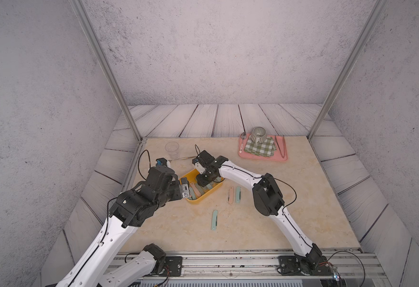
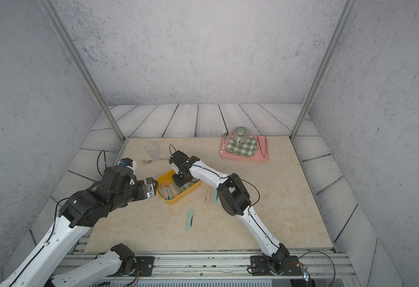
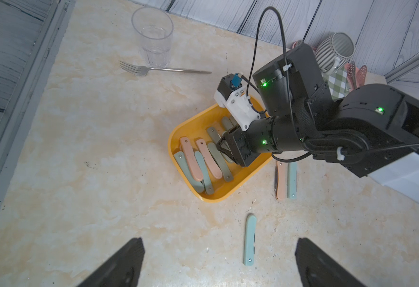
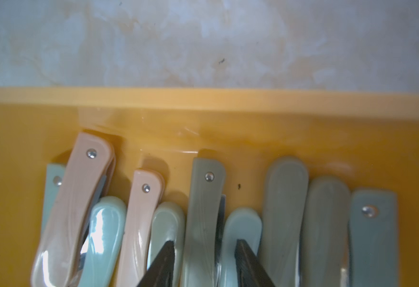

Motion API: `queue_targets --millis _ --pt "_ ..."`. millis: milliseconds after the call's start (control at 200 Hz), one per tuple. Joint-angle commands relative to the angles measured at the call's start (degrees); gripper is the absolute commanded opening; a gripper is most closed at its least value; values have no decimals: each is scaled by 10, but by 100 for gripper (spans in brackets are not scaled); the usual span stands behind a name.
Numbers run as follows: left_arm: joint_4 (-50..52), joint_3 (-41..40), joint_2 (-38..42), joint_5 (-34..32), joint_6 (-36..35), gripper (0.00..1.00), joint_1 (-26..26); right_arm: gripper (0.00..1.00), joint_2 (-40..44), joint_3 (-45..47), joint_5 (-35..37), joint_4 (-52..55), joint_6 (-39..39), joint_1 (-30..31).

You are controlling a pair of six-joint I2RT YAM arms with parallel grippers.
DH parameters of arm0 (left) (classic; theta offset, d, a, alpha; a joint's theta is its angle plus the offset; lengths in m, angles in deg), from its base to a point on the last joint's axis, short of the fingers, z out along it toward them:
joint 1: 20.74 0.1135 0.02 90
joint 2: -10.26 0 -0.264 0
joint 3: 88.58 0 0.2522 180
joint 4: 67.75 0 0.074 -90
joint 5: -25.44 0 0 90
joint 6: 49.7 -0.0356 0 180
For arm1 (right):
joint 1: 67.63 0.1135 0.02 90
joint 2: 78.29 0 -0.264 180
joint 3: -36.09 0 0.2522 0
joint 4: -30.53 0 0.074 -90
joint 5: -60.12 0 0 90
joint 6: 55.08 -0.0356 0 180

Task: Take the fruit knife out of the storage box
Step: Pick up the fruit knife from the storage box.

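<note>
My right pincer straddles a grey-green knife at lower centre, inside the yellow box; whether it bites yet I cannot tell. A pale knife lies just beside, so a tip may drag it along. Left pincer hangs wide apart.

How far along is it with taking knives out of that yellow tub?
Done: three knives lie on the table, a pink knife and teal knife beside the storage box, a lone teal knife nearer the robot. In hand: the right gripper is down in the box, jaws either side of a grey-green knife, no grip visible yet; the left gripper hangs open, empty. Left: lifting it out; several more are inside.
</note>
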Motion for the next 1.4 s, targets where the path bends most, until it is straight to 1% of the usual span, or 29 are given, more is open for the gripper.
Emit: queue_targets --millis 0,275,360,430,611,706,806,1001,1066,1086,1151,1221,1241,1346,1396 --pt "8 -5 6 5 -8 99 7 43 -26 -6 31 10 6 5" --pt "1 -15 7 13 -6 99 12 43 -37 9 40 -24 21 20" --pt "-1 -17 6 17 -6 99 12 47 -38 16 45 -35 26 23" --pt "-1 -20 6 19 -6 99 12 48 -37 22 46 -45 28 25" --pt "-3 -25 8 22 -3 99 13 47 -35 22 63 -69 36 29" --pt "-4 -26 10 23 -2 99 13 47 -42 16 71 -62 38 29" --pt "-6 -30 13 22 0 99 14 44 -45 18 75 -58 36 29" --pt "-10 -37 20 24 4 99 14 44 -38 23 80 -53 22 28" --pt "-12 -38 20 26 5 99 14 40 -33 17 73 -52 17 28" --pt "-11 -38 20 27 5 99 14 37 -31 16 70 -53 14 28" --pt "-12 -39 21 27 5 99 14 35 -25 14 62 -53 9 28" --pt "-13 -39 20 27 5 99 14 24 -18 14 58 -54 5 28" --pt "-14 -40 21 28 5 99 14 23 -16 14 57 -55 4 28" --pt "-17 -44 22 29 5 99 14 22 -7 10 55 -53 2 28" --pt "-19 -44 22 31 6 99 14 23 -6 7 55 -49 2 28"
